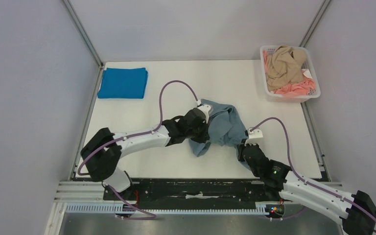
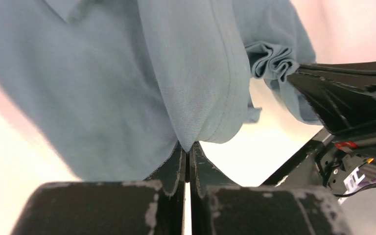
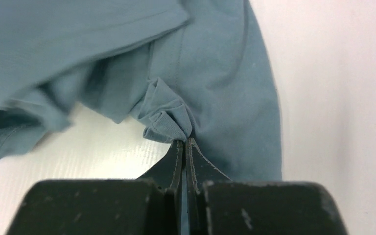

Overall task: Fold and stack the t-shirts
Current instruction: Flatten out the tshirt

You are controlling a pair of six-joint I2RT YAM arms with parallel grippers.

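The grey-blue t-shirt lies crumpled mid-table between my two arms. My left gripper is shut on a fold of it; the cloth hangs from the closed fingertips. My right gripper is shut on a bunched edge of the same shirt at its right side, pinched at the tips. The right gripper also shows in the left wrist view holding the bunch. A folded bright blue t-shirt lies at the far left. Tan and pink shirts lie in the basket.
A white mesh basket stands at the far right corner. Grey walls with metal posts enclose the white table. A black rail runs along the near edge at the arm bases.
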